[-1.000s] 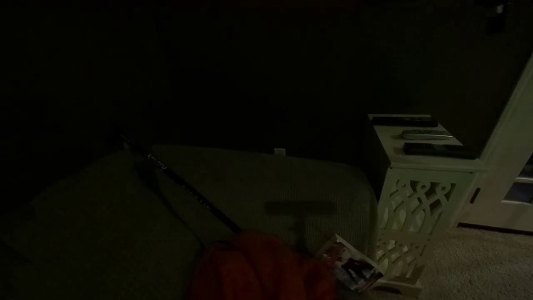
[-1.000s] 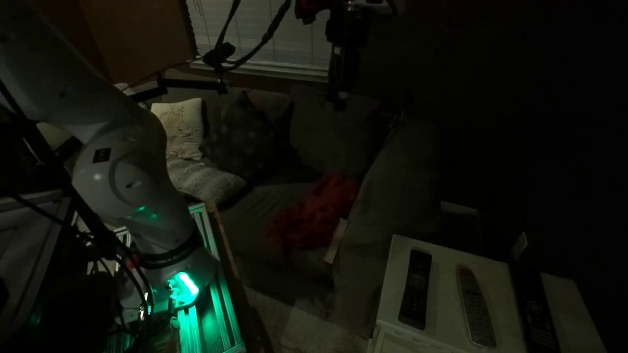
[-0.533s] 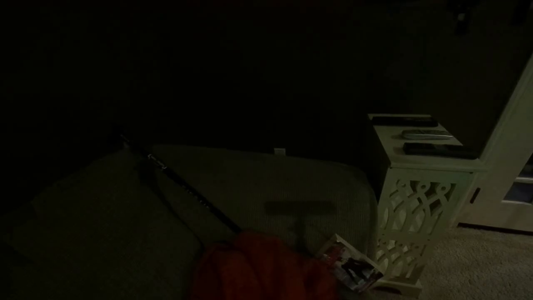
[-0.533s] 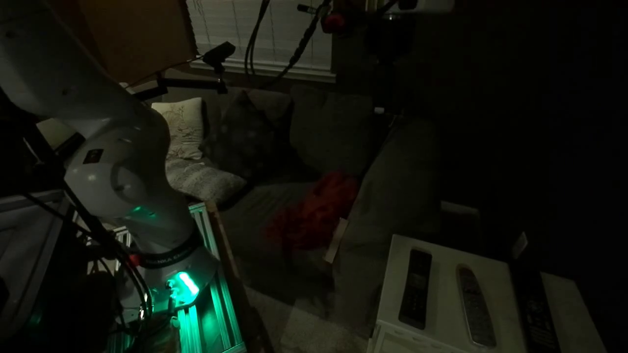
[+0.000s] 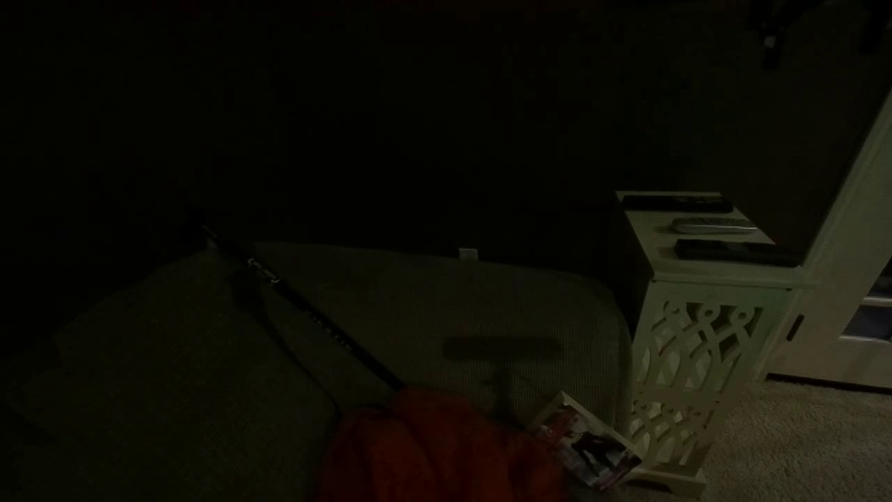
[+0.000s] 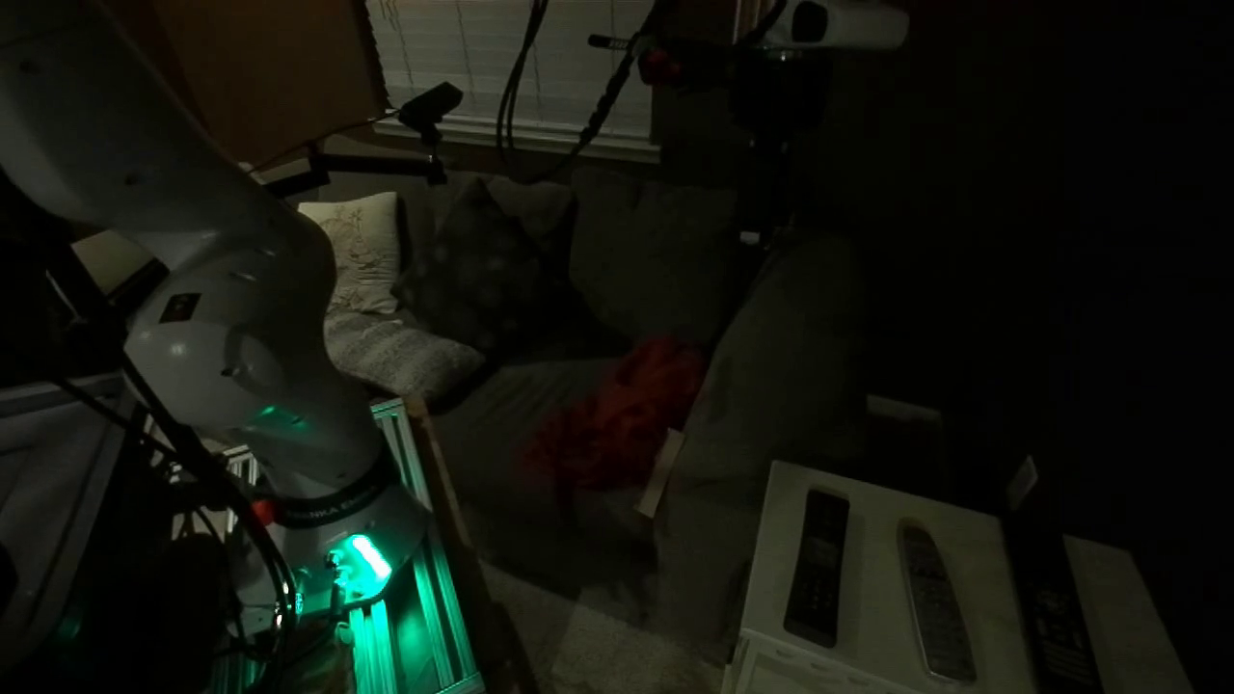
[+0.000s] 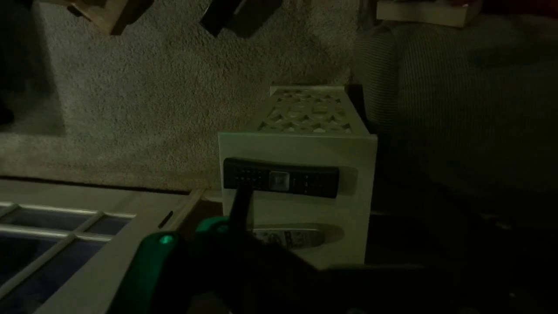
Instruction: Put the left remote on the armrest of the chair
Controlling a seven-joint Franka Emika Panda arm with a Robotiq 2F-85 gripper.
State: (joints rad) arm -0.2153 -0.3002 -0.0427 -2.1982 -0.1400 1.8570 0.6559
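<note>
The room is very dark. The left remote (image 6: 818,569), black, lies on the white lattice table (image 6: 872,540); it also shows in the wrist view (image 7: 314,179). A silver-grey remote (image 6: 935,602) and another black remote (image 6: 1059,617) lie beside it. The chair (image 6: 492,453) stands behind the table, with its armrest (image 6: 791,337) on the table side; the armrest also shows in an exterior view (image 5: 550,300). My gripper (image 5: 820,56) hangs empty, above table height, its two dark prongs apart. In the wrist view one of its fingers (image 7: 242,205) overlaps the left remote; the other is lost in darkness.
A red cloth (image 6: 622,414) lies on the chair, with a picture-covered box (image 5: 589,443) beside it against the armrest. A black pole (image 5: 313,314) leans across the fabric. A paned door (image 7: 52,235) stands beside the table. Pillows (image 6: 352,251) lie on the chair.
My gripper has moved right in an exterior view, toward the table side, and is slightly lower than half a second ago. The remotes, table and chair have not moved.
</note>
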